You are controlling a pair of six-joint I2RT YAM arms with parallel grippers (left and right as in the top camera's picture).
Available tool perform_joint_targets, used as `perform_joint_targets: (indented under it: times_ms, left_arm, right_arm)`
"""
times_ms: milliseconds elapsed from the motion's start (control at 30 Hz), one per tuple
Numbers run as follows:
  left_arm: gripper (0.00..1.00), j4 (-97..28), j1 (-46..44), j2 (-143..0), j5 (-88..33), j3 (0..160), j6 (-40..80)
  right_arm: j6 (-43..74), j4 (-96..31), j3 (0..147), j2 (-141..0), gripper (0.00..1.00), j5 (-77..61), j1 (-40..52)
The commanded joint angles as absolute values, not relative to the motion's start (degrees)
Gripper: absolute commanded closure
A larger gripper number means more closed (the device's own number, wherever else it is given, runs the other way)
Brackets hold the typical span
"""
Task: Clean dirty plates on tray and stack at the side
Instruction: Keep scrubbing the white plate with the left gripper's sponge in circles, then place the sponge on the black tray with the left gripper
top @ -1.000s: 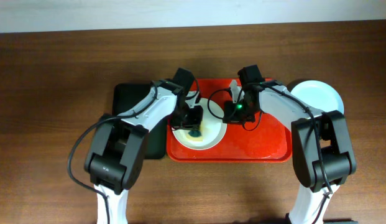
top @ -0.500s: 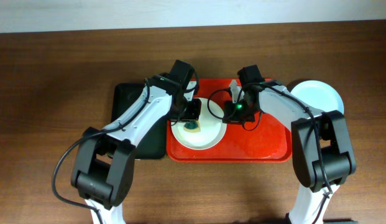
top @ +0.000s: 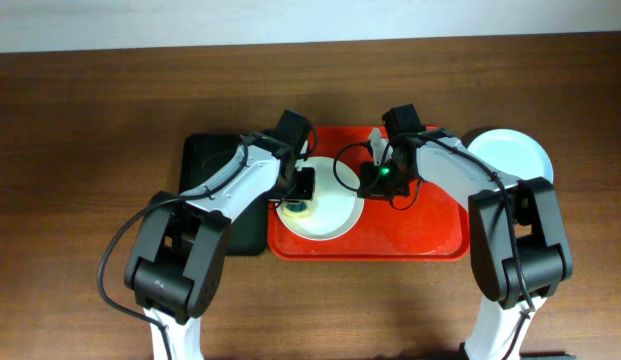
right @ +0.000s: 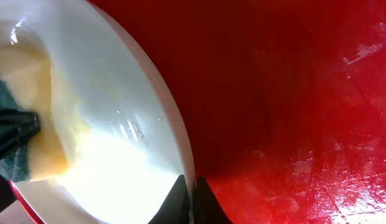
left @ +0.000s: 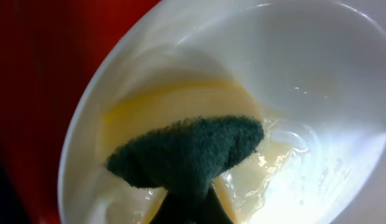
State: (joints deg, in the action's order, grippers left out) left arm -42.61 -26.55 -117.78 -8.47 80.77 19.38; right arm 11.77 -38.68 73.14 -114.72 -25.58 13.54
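Wooden table [top: 80, 150], both arms reaching in toward the middle.

Red tray [top: 420, 225]: rectangular, rounded corners, raised rim, glossy. It lies centre-table; its right half is bare and looks wet in the right wrist view [right: 292, 93].

Black tray [top: 205, 160]: narrower, touching the red tray's left edge.

White plate [top: 335, 215]: round, shallow, in the left half of the red tray. The left wrist view [left: 317, 74] shows a yellowish smear and a wet, shiny film on its floor near the sponge; the upper part is clean white.

Pale blue-green plate [top: 515, 160]: on the table, off the tray's right far corner. Whether more than one lies there I cannot tell.

Sponge [left: 186, 149]: dark green scourer face, yellow body, pressed on the white plate's left part [top: 298, 208].

Left gripper [left: 186, 208]: fingers clamped on the sponge from above [top: 301, 198].

Right gripper [right: 193, 196]: fingers pinched together on the white plate's right rim [top: 366, 186], one on each side of the edge.
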Motion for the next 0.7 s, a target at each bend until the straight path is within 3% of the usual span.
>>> perform_joint_targets:
  times_ms: [0,200,367,500,667]
  left_arm:
    - [1.0,-40.6,-26.5,-121.14,-18.26,79.57,19.92]
    - [1.0,-38.22,-24.77,-120.75,-34.85,85.19,19.62]
    - [1.0,-40.25,-22.17,-117.12,-35.16,89.06,19.46]
    - [1.0,-45.52,-19.31,-110.59,-25.91,89.08,17.89]
    - [1.0,-58.63,-15.29,-104.36,-5.67,89.08,16.38]
  right_arm:
    - [11.46,-38.52,72.97,-115.55,0.96,-26.61,13.87]
    - [11.46,-38.52,72.97,-115.55,0.96,-26.61,13.87]
    - [11.46,-38.54,72.95,-115.55,0.96,-26.61,13.87]
    - [11.46,-38.52,72.97,-115.55,0.96,-26.61,13.87]
    - [11.46,-38.52,72.97,-115.55,0.96,-26.61,13.87]
